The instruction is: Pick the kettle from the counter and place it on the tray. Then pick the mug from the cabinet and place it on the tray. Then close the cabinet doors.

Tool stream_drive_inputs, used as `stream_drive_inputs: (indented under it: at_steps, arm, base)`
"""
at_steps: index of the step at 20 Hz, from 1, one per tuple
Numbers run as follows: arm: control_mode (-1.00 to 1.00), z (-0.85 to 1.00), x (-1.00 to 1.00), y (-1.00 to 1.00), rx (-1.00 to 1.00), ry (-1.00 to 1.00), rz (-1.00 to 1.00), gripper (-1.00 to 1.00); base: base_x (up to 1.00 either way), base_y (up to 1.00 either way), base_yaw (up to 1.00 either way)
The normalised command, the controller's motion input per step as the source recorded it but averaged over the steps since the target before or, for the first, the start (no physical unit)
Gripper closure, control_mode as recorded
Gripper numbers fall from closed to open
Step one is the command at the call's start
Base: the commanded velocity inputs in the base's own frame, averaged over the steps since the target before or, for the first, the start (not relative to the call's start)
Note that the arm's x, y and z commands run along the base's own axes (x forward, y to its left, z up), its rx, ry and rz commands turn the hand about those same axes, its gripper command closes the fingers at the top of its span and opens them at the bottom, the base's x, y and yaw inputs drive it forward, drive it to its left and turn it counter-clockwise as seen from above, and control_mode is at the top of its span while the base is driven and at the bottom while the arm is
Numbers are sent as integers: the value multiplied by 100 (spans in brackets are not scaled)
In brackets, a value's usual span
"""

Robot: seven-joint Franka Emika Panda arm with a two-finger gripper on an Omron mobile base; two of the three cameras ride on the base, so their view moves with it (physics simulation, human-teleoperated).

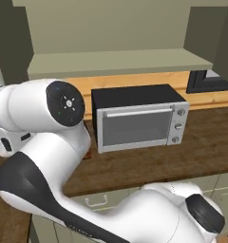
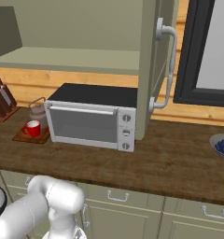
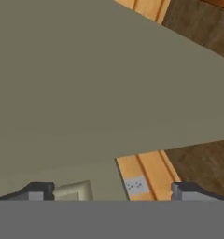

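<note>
Wide-open and empty, the hand point(image 3: 109, 192) faces a sage door point(image 3: 100, 79) just ahead; kettle point(image 2: 38, 113) and mug point(image 2: 32, 128) already sit on the tray point(image 2: 31, 136) at the bench's left end, so closing remains

No lettering, brand, number or sign can be read anywhere: the toaster oven point(image 2: 91, 120) at the centre of the frame has three knobs point(image 2: 126, 132) with tiny marks beside them, too small to read.

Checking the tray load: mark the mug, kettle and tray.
mug point(image 2: 32, 128), right base view, red side wall.
kettle point(image 2: 38, 113), right base view, rounded body.
tray point(image 2: 41, 137), right base view, bare front right edge.
</note>
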Motion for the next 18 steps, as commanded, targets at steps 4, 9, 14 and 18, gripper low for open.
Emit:
stream_drive_inputs:
  at_steps: [4,9,14,18]
  arm:
    - [-100,19,19,-67,0,0,-8,-100]
    - [-100,19,22,-73,0,0,-16,-100]
    - [-100,10,35,-72,0,0,-26,-100]
    - [-100,4,39,-73,0,0,-24,-100]
  base:
    - [0,0,0]
    - [0,0,0]
    - [0,0,0]
    - [0,0,0]
